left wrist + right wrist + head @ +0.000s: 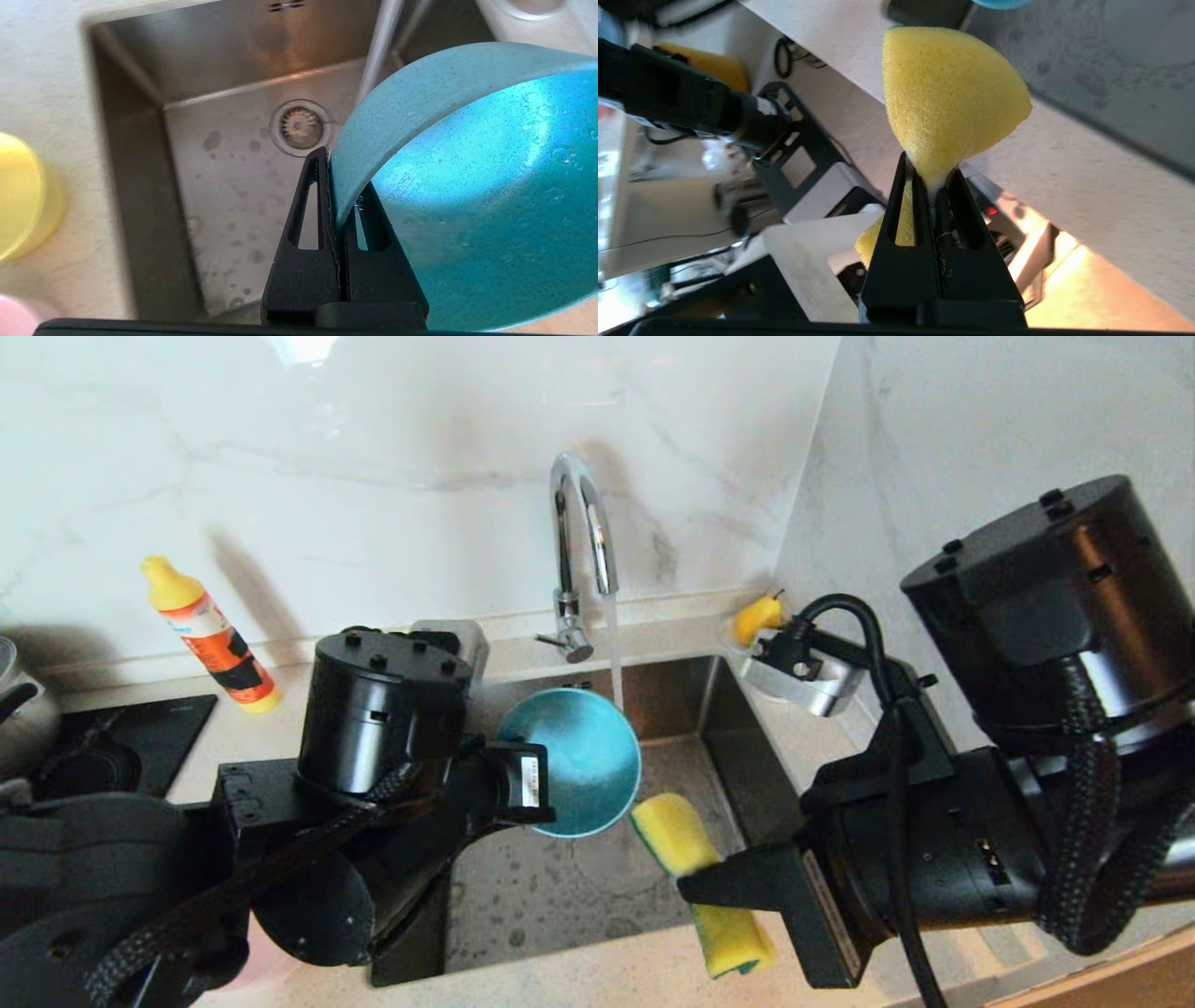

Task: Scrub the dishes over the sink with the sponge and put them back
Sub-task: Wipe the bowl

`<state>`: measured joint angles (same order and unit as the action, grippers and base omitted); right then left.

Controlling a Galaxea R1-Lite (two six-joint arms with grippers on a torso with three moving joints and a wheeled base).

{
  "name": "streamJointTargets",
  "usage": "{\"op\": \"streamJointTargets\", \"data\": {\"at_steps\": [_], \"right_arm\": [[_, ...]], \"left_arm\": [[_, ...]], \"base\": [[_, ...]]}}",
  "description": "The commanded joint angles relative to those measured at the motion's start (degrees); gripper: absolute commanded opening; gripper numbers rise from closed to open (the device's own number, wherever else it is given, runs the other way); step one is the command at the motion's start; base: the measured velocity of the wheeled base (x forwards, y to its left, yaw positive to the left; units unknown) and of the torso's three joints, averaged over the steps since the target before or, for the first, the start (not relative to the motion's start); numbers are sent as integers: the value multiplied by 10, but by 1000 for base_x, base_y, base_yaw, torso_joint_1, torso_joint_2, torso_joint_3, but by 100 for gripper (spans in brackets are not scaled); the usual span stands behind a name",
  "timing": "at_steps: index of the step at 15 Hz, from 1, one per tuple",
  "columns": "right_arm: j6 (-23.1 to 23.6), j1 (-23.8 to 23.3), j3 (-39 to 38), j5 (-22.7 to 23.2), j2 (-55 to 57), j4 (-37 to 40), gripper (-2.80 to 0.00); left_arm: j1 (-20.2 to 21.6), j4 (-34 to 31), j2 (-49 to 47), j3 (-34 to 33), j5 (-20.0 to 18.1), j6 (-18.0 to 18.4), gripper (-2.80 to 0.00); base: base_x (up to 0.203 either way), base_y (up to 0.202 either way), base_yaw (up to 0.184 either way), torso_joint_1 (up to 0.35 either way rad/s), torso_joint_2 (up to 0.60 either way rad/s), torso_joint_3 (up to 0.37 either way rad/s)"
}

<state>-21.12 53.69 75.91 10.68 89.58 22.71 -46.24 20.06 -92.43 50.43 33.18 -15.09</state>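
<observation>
Over a square brushed stainless-steel sink (560, 896) set into a pale speckled stone table (607, 980), the robot's left hand (337, 186) is clamped on the rim of a round, shallow light blue plastic bowl (583, 761), holding it tilted on edge above the basin with its hollow facing the right arm. A thin stream of water falls from the curved chrome tap (579, 551) and passes just beside the bowl's upper rim. The right hand (931, 179) is clenched on the middle of a soft yellow rectangular sponge (695, 882) with a thin dark green scouring layer, squeezing it so that both ends bulge out; the sponge hangs over the sink's near right edge, near the bowl but apart from it. The round drain strainer (301, 127) lies below in the spotted basin floor. A round yellow plastic bowl (21, 196) stands on the table to the left of the sink. By the wall stand a yellow-capped orange bottle (210, 639) and a yellow pear (758, 616).
</observation>
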Motion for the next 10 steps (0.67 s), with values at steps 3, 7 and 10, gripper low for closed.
{"op": "streamJointTargets", "data": {"at_steps": [3, 7, 10], "right_arm": [[-53, -9, 41, 60, 55, 15, -280], [-88, -22, 73, 98, 81, 27, -280], [-97, -27, 78, 98, 99, 23, -280]], "left_arm": [[-11, 17, -13, -21, 3, -1, -280], [-15, 82, -20, -44, 5, 1, -280], [-18, 96, -15, -44, 4, 1, -280]], "base": [[0, 0, 0, 0, 0, 0], [0, 0, 0, 0, 0, 0], [0, 0, 0, 0, 0, 0]]}}
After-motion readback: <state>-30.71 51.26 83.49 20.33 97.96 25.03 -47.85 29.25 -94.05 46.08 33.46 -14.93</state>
